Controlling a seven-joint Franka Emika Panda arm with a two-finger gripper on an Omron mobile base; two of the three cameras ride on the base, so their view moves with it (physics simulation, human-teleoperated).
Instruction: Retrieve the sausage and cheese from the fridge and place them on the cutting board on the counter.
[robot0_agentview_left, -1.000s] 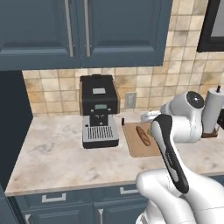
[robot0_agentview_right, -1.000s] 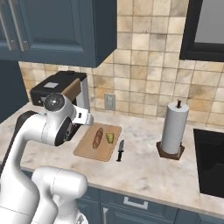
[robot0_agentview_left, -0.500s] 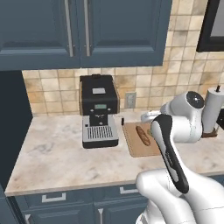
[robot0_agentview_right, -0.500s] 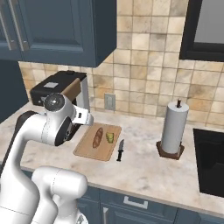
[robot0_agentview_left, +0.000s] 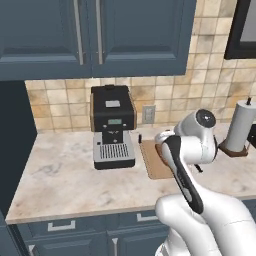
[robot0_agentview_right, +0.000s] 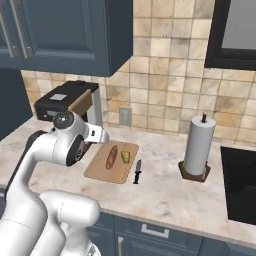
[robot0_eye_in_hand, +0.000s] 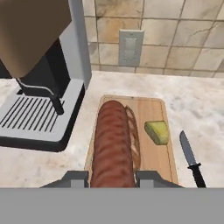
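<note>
The sausage (robot0_eye_in_hand: 113, 140) is clamped in the narrow tool (robot0_eye_in_hand: 113, 178), its long axis running 12 to 6 in the hand view. It hangs over the cutting board (robot0_eye_in_hand: 148, 107) on the table (robot0_eye_in_hand: 197, 105), with the cheese (robot0_eye_in_hand: 157, 132) lying on the board at its 3 o'clock.

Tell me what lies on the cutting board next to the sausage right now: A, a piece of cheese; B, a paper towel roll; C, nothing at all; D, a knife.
A: the hand view shows the cheese lying on the cutting board beside the sausage, while the knife lies on the counter just off the board's edge.
</note>
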